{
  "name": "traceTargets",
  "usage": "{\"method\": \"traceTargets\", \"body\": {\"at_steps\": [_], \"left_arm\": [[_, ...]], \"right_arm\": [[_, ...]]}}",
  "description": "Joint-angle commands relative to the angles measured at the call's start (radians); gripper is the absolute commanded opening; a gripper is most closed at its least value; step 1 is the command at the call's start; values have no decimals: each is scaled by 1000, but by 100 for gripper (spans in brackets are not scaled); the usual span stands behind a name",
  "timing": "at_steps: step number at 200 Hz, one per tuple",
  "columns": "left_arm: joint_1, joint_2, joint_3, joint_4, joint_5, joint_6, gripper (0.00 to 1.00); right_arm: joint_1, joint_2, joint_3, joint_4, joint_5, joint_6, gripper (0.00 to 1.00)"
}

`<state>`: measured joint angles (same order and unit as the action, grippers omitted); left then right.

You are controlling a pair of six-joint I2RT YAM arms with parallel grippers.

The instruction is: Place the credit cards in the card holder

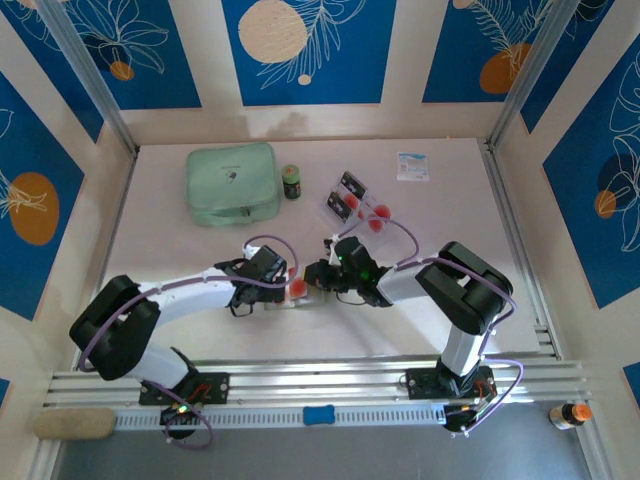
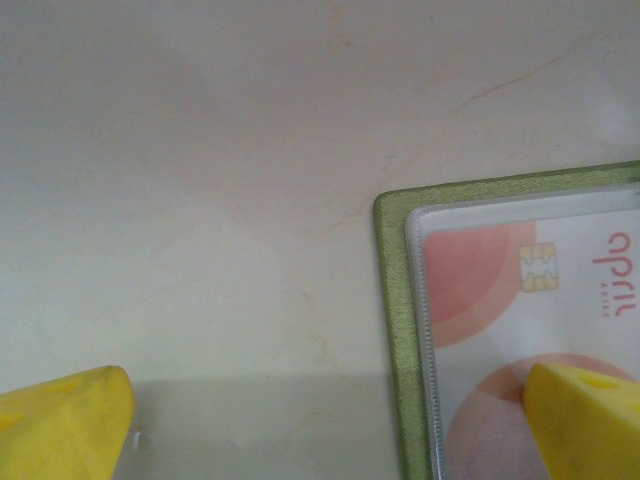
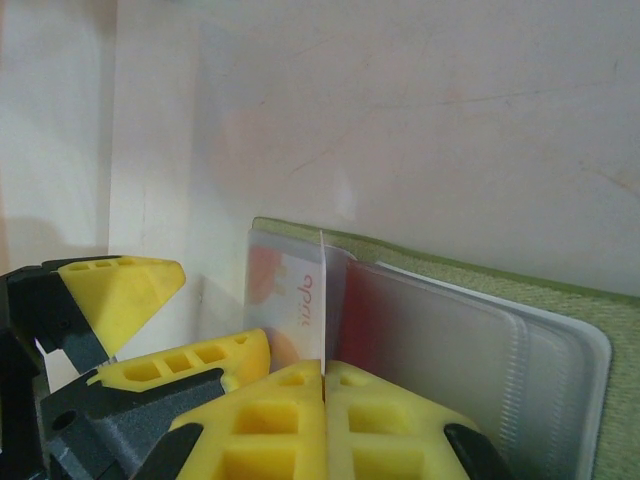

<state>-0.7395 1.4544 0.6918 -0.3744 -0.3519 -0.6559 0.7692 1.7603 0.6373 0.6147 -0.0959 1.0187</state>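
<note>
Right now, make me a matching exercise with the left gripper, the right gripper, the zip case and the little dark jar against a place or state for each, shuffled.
1 left gripper
2 right gripper
3 mint-green zip case
4 small dark jar

A stands between the zip case and the credit cards
B shut on a credit card
C far left part of the table
D open, one finger over the card holder

Pairs: 1-D, 2-B, 3-C, 4-A

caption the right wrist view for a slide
right gripper, jaws shut on a credit card, one credit card sleeved
</note>
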Motion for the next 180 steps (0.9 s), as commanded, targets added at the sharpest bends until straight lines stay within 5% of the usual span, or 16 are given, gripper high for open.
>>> {"method": "traceTargets", "body": {"at_steps": [1,180], "left_arm": [[9,-8,-18,-25,-12,-6,100],[17,-71,-26,-68,-64,-24,100]], "right_arm": [[28,28,-6,-13,-3,11,0],[56,-14,-55,-37,128,76,0]]}}
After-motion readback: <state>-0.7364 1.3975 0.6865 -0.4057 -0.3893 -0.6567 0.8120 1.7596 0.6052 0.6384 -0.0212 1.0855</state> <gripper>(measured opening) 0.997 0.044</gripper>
